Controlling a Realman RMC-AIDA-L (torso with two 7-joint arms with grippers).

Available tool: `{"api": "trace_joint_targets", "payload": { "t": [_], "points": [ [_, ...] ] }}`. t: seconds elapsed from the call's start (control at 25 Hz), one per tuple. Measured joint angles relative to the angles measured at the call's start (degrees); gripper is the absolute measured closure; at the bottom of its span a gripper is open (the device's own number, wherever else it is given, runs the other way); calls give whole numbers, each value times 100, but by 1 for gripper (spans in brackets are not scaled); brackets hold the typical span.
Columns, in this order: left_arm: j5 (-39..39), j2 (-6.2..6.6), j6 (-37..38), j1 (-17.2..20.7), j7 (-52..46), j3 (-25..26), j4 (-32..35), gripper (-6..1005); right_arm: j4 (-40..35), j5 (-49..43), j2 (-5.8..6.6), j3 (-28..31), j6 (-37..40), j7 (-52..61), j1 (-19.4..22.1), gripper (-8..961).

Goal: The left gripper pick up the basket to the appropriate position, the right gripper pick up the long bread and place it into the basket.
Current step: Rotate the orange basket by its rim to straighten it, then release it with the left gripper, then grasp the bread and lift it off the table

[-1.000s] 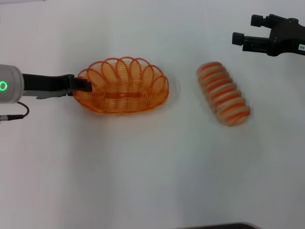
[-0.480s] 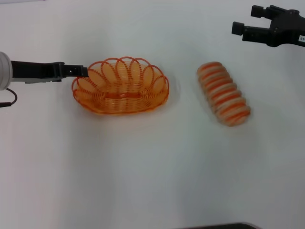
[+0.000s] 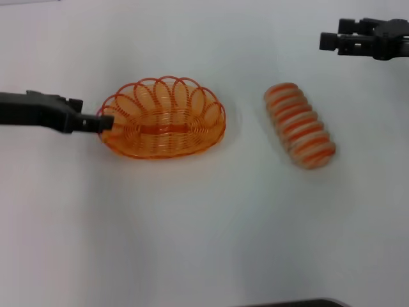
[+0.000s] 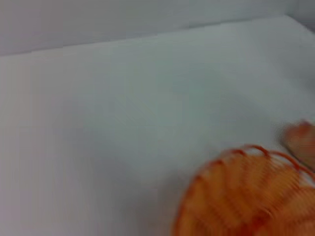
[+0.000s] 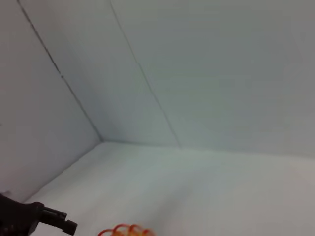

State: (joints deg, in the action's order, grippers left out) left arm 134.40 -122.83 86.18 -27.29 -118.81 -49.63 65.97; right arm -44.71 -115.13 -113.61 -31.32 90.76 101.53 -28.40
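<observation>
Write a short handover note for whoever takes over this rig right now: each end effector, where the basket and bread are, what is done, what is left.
Left end effector: at the left rim of the oval orange wire basket; whether it grips the rim is unclear.
Right end effector: raised at far right, beyond the bread, holding nothing.
Long tan bread with orange stripes: lying on the white table, right of the basket, apart from it.
Done: nothing placed yet.
Left: position the basket, pick up the bread, put it in.

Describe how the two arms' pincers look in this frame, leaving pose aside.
The left pincer is a matte black, blocky, two-fingered claw on a long black link, with no marking visible. The right pincer is also black and angular, with stubby squared fingertips. No cables or sleeves show on either.
</observation>
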Motion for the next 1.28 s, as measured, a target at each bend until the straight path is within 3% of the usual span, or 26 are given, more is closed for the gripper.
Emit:
{"api": "trace_joint_targets", "payload": {
  "t": [0.08,0.2,0.36,0.8,1.08,1.28],
  "points": [
    [-179,4,434,69,712,297,21,137,0,-28,187,-292,46,643,-54,7],
    [-536,-29,834,244,1618,759,75,138,16,-167,374,-589,163,1460,-227,8],
    [-994,-37,962,545,2500,1055,-46,139,-53,-807,434,-705,327,2684,-615,8],
    [-746,-26,1160,729,3069,1181,-195,139,-18,-2905,452,-829,394,4904,-1703,8],
    [-825,-80,1099,823,3352,1264,-251,140,-2,-3997,328,-1358,434,5832,-2111,8],
    [-965,-83,936,821,3531,1343,-402,139,88,-4165,213,-1737,402,6131,-2327,8]
  ]
}}
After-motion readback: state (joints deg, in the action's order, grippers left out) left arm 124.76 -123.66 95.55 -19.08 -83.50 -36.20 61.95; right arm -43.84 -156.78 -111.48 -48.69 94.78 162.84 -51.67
